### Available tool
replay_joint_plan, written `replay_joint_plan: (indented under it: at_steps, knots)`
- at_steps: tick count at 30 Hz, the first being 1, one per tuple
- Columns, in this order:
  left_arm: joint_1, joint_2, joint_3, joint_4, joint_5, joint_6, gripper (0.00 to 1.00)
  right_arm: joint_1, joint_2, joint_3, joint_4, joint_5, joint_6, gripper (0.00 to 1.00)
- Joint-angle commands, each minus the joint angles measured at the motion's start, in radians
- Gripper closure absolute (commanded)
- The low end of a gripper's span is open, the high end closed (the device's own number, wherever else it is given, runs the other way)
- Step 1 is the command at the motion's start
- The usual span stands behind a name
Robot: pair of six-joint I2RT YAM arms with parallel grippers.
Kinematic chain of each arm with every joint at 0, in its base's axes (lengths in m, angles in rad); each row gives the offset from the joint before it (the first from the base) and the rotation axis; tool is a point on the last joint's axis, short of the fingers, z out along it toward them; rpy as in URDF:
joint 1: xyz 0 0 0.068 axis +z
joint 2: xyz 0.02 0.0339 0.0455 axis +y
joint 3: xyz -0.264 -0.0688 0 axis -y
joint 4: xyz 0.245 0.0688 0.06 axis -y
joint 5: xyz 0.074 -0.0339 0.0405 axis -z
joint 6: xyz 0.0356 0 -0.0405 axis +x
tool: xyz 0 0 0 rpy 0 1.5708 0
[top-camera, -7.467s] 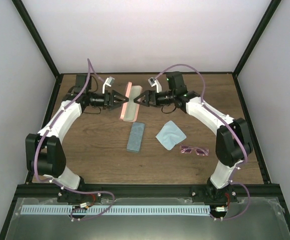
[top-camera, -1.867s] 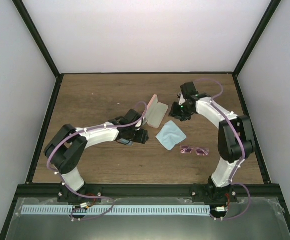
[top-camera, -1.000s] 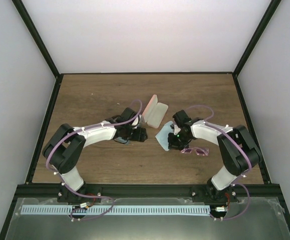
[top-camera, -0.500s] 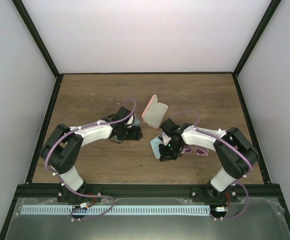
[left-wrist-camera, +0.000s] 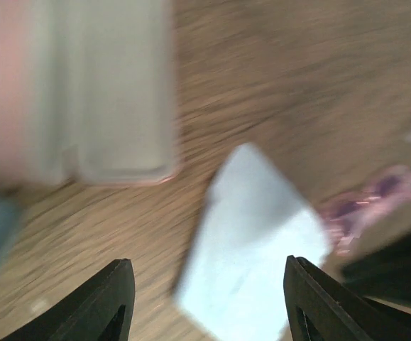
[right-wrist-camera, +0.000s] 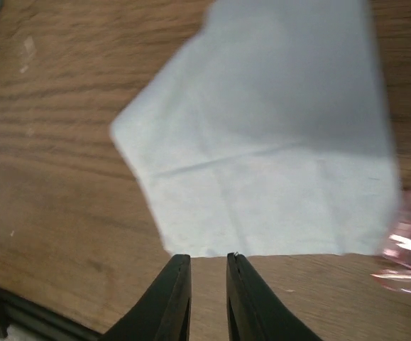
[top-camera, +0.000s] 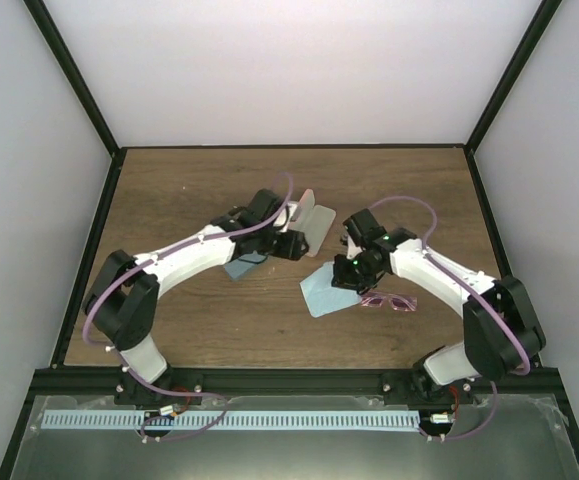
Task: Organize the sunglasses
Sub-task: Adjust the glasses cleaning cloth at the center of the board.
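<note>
Now the pale blue cloth point(top-camera: 324, 292) lies flat with bare wood running from its near edge to the table point(top-camera: 169, 200)'s near edge, and the pinkish-purple sunglasses point(top-camera: 389, 300) sit just beside its right corner. The right gripper point(right-wrist-camera: 207, 284) hangs at the cloth's far side, jaws a sliver apart with nothing between them; the left gripper point(left-wrist-camera: 209, 302), partly open and empty, is far-left of the cloth by the open pink case point(top-camera: 314, 220). Since a second ago the cloth has slid nearer and leftward, and the left gripper has left the blue-grey case point(top-camera: 239, 268).
</note>
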Motion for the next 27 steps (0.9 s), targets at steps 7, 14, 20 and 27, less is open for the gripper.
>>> replay_joint_plan:
  at_steps: [7, 14, 20, 27]
  knots:
    - [-0.138, 0.208, 0.159, 0.057, 0.301, 0.082, 0.4, -0.152, -0.109, -0.032, -0.055, 0.021, 0.063, 0.84]
    - [-0.151, 0.32, 0.163, 0.042, 0.283, 0.104, 0.4, -0.151, -0.173, -0.089, -0.055, -0.008, 0.067, 0.84]
    - [-0.147, 0.32, 0.087, 0.045, 0.207, 0.085, 0.4, -0.151, -0.187, -0.126, -0.048, -0.047, 0.058, 0.84]
    - [-0.147, 0.211, -0.13, 0.139, 0.133, -0.041, 0.42, -0.14, -0.161, -0.157, -0.003, -0.08, 0.059, 0.83]
